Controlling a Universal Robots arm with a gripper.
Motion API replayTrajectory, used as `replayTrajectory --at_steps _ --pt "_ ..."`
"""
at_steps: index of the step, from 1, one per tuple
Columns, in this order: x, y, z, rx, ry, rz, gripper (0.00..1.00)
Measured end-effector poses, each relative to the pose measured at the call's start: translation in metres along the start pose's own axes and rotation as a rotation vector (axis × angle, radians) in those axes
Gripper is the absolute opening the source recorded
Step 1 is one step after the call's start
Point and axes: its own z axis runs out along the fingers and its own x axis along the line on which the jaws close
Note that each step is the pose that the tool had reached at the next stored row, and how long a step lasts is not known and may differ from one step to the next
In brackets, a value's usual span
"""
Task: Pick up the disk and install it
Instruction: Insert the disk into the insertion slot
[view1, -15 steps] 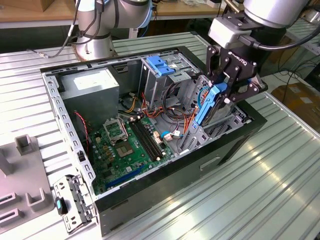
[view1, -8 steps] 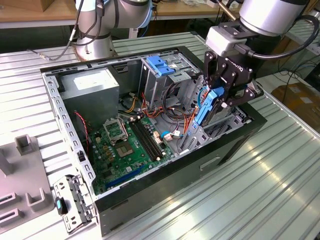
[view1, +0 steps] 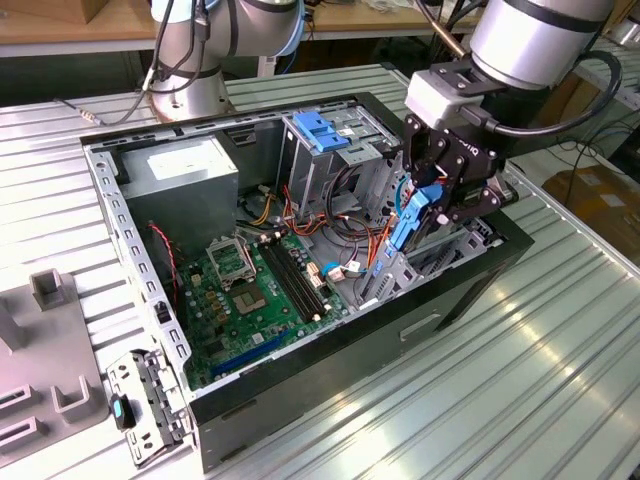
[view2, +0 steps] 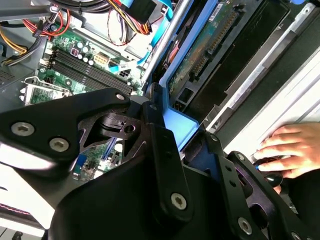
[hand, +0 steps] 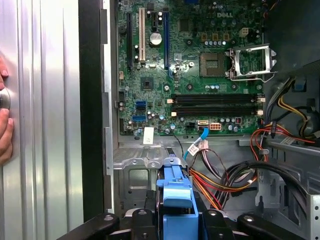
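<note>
The gripper (view1: 432, 212) is clenched on the disk (view1: 408, 222), with the disk's blue rail showing between the fingers. The disk stands on edge, slightly tilted, and is partly lowered into the bay at the edge of the open computer case (view1: 300, 390) nearest the exterior view's right. The motherboard (view1: 250, 290) lies flat on the case floor beside that bay. The case rests on a ribbed metal table (view1: 500, 400). A person's hand (view2: 285, 147) lies on the table, close to the case wall.
</note>
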Motion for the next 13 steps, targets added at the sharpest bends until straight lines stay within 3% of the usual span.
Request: replayTrajectory --at_steps 8,13 --pt "0.0003 0.0000 0.0020 -0.0001 0.0001 0.000 0.37" --pt "0.0005 0.0000 0.0031 0.0000 0.0000 0.000 0.51"
